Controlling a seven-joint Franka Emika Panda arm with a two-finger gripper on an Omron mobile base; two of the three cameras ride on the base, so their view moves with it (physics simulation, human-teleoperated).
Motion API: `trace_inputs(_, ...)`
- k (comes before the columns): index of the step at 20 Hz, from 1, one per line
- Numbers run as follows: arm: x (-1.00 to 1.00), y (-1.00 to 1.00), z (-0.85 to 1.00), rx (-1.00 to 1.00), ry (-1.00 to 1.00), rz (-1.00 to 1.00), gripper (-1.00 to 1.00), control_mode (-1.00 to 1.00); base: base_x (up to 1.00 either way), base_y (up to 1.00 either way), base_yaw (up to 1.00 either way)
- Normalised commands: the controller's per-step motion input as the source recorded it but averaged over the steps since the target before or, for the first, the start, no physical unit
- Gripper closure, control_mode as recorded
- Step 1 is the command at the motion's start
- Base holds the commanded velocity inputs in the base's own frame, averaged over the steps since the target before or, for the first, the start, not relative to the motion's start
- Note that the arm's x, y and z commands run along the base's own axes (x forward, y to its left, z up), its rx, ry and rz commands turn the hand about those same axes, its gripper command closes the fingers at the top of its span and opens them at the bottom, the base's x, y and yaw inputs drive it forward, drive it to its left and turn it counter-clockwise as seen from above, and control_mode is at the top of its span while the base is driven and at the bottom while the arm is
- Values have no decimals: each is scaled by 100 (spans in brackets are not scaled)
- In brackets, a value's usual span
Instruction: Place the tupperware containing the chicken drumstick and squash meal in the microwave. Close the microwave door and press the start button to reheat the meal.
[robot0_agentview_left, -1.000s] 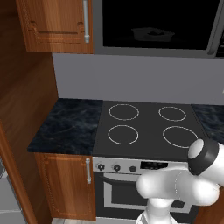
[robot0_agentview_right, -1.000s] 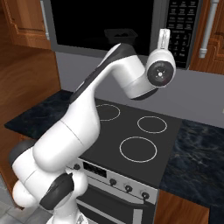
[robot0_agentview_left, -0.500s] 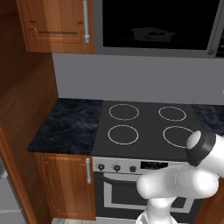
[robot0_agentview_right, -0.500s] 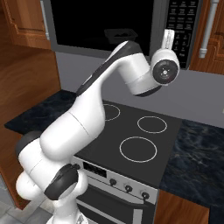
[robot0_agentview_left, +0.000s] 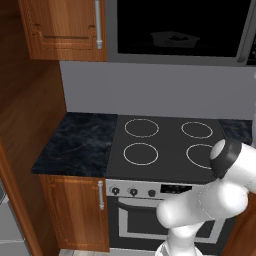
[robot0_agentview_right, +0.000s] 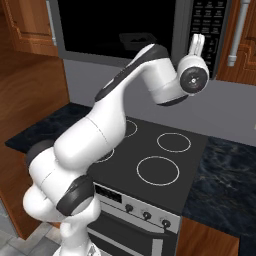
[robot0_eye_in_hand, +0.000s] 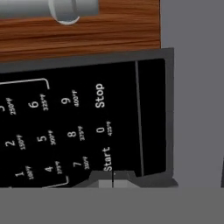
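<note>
The microwave (robot0_agentview_left: 175, 30) hangs above the cooktop with the microwave door (robot0_agentview_right: 115, 25) shut. Through the dark glass the tupperware (robot0_agentview_right: 135, 38) shows faintly as a pale tray outline (robot0_agentview_left: 172, 39). The glass is too dark to make out the chicken drumstick and the squash. My gripper (robot0_agentview_right: 197, 37) points up at the keypad panel (robot0_agentview_right: 209, 25) on the microwave's right side. It is shut with nothing held. In the hand view the closed gripper (robot0_eye_in_hand: 113, 178) sits just under the Start button (robot0_eye_in_hand: 107, 159), with Stop (robot0_eye_in_hand: 99, 95) farther along the same row.
A black cooktop (robot0_agentview_left: 165, 147) with several rings lies below, over an oven with knobs (robot0_agentview_left: 132, 191). Dark stone counter (robot0_agentview_left: 75, 142) flanks it. Wooden cabinets with metal handles (robot0_agentview_right: 239, 32) stand beside the microwave, one handle close to my gripper's right.
The arm has swung slightly to the right, carrying the shut gripper a little closer to the keypad. The microwave door stays shut.
</note>
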Motion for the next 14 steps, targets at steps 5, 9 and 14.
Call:
trace_inputs(5, 25, -11, 0, 4, 0, 0, 100, -100, 0, 0, 0)
trace_inputs(9, 27, -12, -7, 4, 0, 0, 100, -100, 0, 0, 0)
trace_inputs(14, 32, -14, -14, 5, -2, 1, 100, -100, 0, 0, 0)
